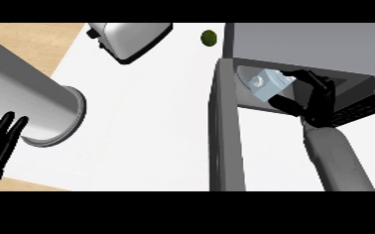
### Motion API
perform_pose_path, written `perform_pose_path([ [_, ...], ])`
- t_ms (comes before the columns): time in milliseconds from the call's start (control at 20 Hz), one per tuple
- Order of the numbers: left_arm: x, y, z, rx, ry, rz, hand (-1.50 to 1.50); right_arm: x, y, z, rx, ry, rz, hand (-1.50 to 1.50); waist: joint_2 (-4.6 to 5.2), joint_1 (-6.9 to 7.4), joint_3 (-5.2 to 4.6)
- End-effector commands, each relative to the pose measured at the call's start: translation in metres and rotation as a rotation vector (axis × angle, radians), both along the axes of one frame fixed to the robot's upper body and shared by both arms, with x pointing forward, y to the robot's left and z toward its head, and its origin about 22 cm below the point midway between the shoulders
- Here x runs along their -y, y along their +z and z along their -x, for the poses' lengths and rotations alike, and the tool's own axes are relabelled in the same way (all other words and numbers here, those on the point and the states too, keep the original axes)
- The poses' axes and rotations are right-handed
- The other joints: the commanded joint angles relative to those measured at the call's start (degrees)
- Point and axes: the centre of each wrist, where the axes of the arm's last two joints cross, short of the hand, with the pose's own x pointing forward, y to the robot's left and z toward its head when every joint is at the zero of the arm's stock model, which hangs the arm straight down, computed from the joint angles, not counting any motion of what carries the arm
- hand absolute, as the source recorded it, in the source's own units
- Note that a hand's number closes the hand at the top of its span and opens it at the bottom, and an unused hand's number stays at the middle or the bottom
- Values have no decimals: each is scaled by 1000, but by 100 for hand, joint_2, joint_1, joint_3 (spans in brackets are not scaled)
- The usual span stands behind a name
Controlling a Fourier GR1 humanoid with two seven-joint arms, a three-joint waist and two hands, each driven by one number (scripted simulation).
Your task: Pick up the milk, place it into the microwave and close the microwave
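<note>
Black right hand (319,101), fingers curled round a small white milk carton (266,85), inside the grey boxy microwave (300,42); best set it upright, deep inside, before releasing.

**Wide lane down the middle, crowded microwave mouth**

The broad middle of the surface (154,129) lies bare from far edge to near edge. This lane runs between the grey cylinder (36,99) at the left edge and the open microwave door (225,139). The door, seen edge-on, is a wall running toward the near edge, barring any sideways pass to the microwave (300,42) in the far right corner. Along the far edge the toaster (130,38) and a small green fruit (209,37) stand apart, a gap between them. The microwave's opening is largely filled by the milk (267,85) and the right hand (316,101) curled round it. The left hand (10,131) rests, fingers straight, beside the cylinder.
</note>
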Motion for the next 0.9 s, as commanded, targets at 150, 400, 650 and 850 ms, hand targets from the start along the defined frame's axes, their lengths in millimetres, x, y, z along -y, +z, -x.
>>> perform_pose_path([
  [150,8,3,-8,7,-35,-21,-150,-16,-12,-18,-215,-115,-85,-150,410,449,6],
  [400,15,0,-15,1,-73,-15,-150,-23,-11,-18,-238,-31,-135,-150,404,534,11],
  [650,19,0,-21,4,-78,-27,-150,-37,-12,-22,-272,-2,-187,-150,360,476,11],
  [850,23,1,-23,0,-93,-34,-150,-33,-15,-25,-311,-13,-181,-150,342,462,15],
])
